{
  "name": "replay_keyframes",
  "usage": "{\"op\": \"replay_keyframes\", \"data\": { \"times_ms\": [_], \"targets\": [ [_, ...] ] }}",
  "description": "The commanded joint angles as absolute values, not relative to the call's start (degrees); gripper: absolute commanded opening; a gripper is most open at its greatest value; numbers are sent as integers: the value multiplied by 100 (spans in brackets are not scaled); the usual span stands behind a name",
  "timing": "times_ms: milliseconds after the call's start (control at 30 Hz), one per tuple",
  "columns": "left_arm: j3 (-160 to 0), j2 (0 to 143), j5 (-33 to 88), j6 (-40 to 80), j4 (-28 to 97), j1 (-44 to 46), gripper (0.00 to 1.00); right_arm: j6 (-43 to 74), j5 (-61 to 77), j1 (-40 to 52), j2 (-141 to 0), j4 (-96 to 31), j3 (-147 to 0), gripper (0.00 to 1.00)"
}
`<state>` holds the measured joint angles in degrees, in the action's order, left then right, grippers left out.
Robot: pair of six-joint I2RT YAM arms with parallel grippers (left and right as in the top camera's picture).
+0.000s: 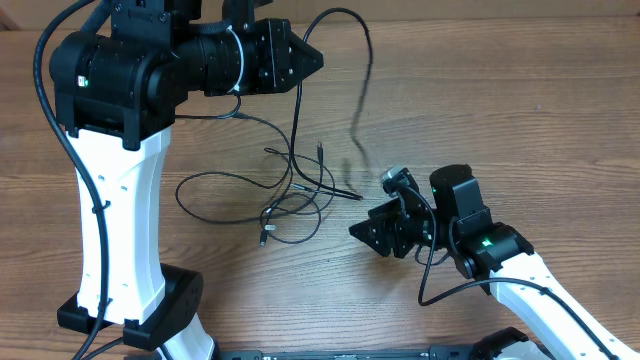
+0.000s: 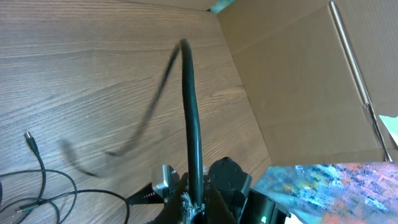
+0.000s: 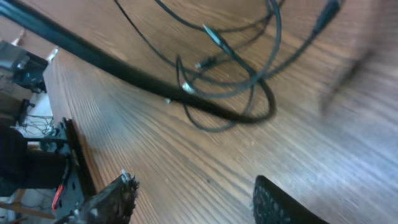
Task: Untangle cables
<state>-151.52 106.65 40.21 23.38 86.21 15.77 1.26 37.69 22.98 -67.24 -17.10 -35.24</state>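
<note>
With your left gripper (image 1: 316, 60) clamped on one cable (image 1: 345, 14) that runs down into the tangle (image 1: 290, 195) on the table (image 1: 520, 90), and your right gripper (image 1: 360, 229) apart and empty beside it, lifting could cinch the knot or drag the tangle.

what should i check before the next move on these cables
1. left pincer gripping the lifted thin black cable: ok, shut on it.
2. right pincer open and empty: ok.
3. loose pile of thin black cords with silver plugs separated: not ok, loops cross.
4. lifted cable's far end free of the pile: cannot tell, blurred.
5. right pincer clear of the pile: ok, apart from it.
</note>
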Motion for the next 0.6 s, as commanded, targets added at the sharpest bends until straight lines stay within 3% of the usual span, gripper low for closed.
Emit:
{"op": "replay_keyframes", "data": {
  "times_ms": [0,400,467,567],
  "targets": [
    [-15161,10683,4003,2163,8621,1621,4,-86,3726,2314,-6731,-1503,-3570,61],
    [-15161,10683,4073,2163,8637,1623,4,222,3218,2314,-6733,-578,-3570,61],
    [-15161,10683,4112,2163,8639,1623,4,322,3218,2314,-6733,-558,-3570,57],
    [-15161,10683,4193,2163,8632,1669,4,320,3214,2314,-6733,-561,-3570,43]
  ]
}}
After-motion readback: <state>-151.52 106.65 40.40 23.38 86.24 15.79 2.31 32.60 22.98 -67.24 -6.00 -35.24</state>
